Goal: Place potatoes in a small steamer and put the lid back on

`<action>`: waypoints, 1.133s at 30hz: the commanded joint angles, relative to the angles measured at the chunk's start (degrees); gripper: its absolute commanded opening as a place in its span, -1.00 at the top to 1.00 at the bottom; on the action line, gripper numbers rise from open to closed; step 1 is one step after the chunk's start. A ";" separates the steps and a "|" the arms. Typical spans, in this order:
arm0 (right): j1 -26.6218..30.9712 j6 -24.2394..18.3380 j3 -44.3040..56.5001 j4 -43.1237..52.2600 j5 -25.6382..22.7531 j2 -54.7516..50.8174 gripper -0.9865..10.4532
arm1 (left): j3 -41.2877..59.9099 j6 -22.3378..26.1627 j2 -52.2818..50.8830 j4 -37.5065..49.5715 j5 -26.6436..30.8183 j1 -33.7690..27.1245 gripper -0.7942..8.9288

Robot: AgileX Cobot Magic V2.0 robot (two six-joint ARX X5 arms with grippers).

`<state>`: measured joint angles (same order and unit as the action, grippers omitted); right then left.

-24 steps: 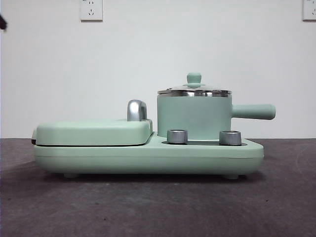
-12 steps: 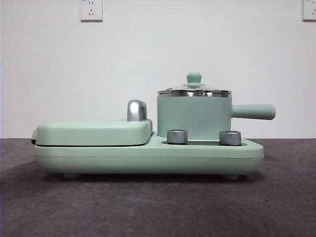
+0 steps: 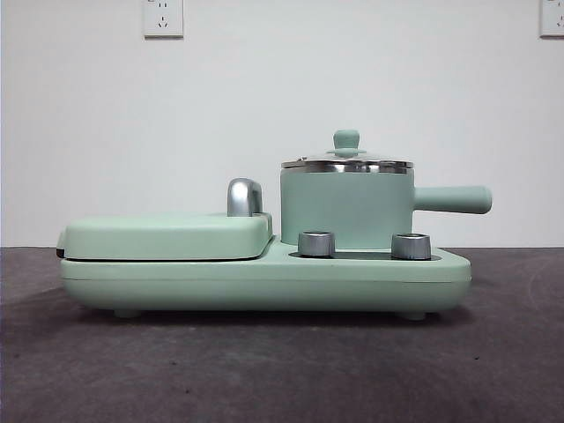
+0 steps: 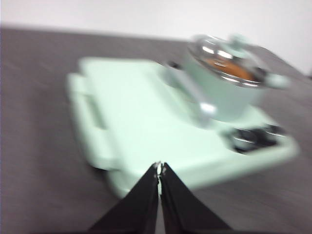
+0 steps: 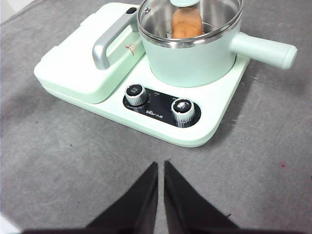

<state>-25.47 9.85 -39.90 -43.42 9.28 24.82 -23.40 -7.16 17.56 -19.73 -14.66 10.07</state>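
Standing upright inside lidded small steamer (image 5: 192,58): potato (image 5: 186,22), long axis vertical.

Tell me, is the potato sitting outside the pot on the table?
No, the potato is inside the small steamer, showing through the glass lid that sits on its rim.

1. I see the small steamer (image 3: 346,210), a mint-green cylindrical pot with a steel rim, standing upright on the right half of its mint-green base, behind the two knobs. Its straight green side handle (image 3: 452,199) points out level to the right in the front view.
2. The lid (image 5: 190,14), clear glass with a steel rim and a mint-green knob (image 3: 346,141), sits flat and centred on the pot's rim.
3. Through the glass I make out the potato (image 5: 186,23), orange-brown, inside the pot.
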 commanded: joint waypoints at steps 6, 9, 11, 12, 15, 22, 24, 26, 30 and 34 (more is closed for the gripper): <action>-0.37 -0.24 -0.28 0.61 0.04 0.07 0.80 | 12.63 4.81 -8.41 9.05 6.32 -8.70 0.82; -0.37 -0.24 -0.28 0.61 0.04 0.07 0.80 | 15.96 5.01 -10.88 9.07 6.32 -10.75 0.82; -0.37 -0.24 -0.28 0.63 0.04 0.07 0.80 | 17.88 5.20 -12.76 9.07 6.62 -11.45 0.82; -0.37 -0.24 -0.28 0.61 0.04 0.07 0.80 | 19.08 5.16 -14.14 9.20 7.30 -11.63 0.82; -0.37 -0.24 -0.28 0.61 0.04 0.07 0.80 | 21.90 4.31 -17.64 10.08 9.07 -11.58 0.82; -0.37 -0.24 -0.28 1.03 -0.15 0.07 0.80 | 22.69 3.89 -17.38 10.80 9.81 -11.54 0.82; -0.37 -0.24 -0.28 1.03 -0.17 0.07 0.80 | 22.69 3.89 -17.29 10.58 9.81 -11.56 0.82; -0.37 -0.24 -0.28 1.05 -0.17 0.07 0.80 | 22.69 3.89 -17.33 10.73 9.81 -11.54 0.82; -0.37 -0.24 -0.28 1.03 -0.17 0.07 0.80 | 22.67 3.89 -17.33 10.71 9.81 -11.54 0.82; -0.37 -0.24 -0.28 1.05 -0.17 0.07 0.80 | 22.69 3.89 -17.33 10.71 9.81 -11.54 0.82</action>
<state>-25.47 9.85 -39.92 -43.00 9.19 24.77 -1.85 -2.98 0.21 -9.58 -4.80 -1.43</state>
